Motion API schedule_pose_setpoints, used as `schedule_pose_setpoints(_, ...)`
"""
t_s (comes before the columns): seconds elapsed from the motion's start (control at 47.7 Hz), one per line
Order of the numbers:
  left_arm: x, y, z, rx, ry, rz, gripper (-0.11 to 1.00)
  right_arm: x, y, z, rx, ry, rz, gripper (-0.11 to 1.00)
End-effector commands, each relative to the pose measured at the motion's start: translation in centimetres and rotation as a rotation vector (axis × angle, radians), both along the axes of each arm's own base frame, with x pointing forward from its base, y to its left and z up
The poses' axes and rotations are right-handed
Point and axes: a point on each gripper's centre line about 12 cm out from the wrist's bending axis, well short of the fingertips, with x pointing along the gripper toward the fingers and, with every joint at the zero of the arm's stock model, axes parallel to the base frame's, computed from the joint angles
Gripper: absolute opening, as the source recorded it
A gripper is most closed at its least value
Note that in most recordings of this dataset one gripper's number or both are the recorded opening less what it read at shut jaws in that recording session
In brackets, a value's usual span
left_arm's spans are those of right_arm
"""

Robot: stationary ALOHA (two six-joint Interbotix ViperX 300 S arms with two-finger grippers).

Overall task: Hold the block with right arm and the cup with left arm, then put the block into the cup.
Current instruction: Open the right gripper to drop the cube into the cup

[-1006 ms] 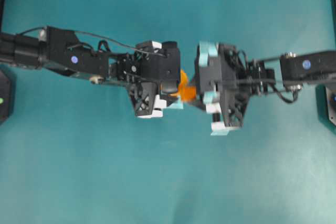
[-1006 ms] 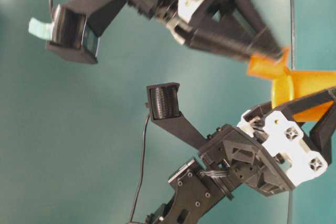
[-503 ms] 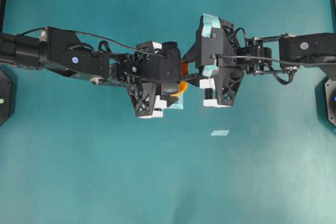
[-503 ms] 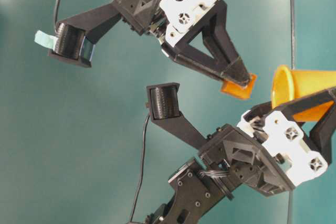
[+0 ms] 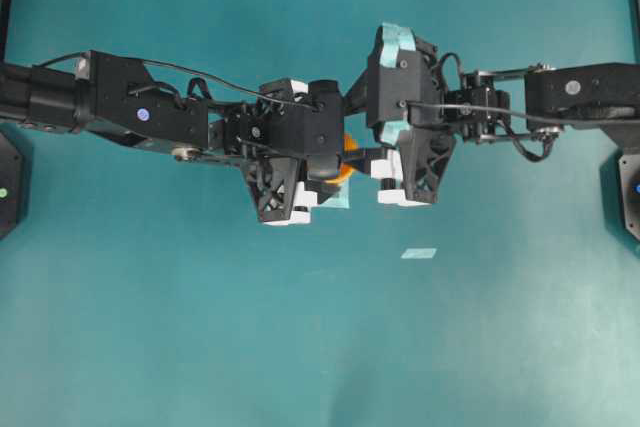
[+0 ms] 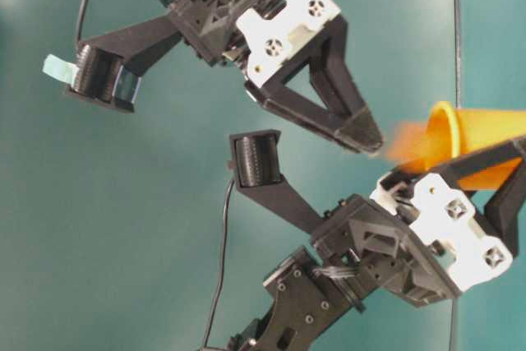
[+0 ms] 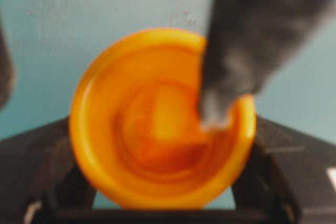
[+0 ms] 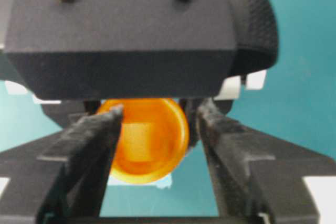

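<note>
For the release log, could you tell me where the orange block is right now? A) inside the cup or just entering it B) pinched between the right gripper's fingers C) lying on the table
A: the right gripper stands open and empty, and the block shows inside the cup that the left gripper holds.
</note>
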Motion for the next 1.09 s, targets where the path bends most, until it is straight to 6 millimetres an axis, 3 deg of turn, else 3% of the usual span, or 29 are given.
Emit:
schedule_pose_setpoints(0.0, 0.61, -0.10, 1.43, 0.006, -0.044, -0.006, 0.65, 0.31, 0.22, 1.34, 0.002, -0.032, 0.004, 0.62)
schedule_pose_setpoints(1.069, 0.65, -0.10, 1.48, 0.006, -0.046, -0.006, 0.65, 0.29, 0.34, 1.29, 0.002, -0.031, 0.007, 0.59)
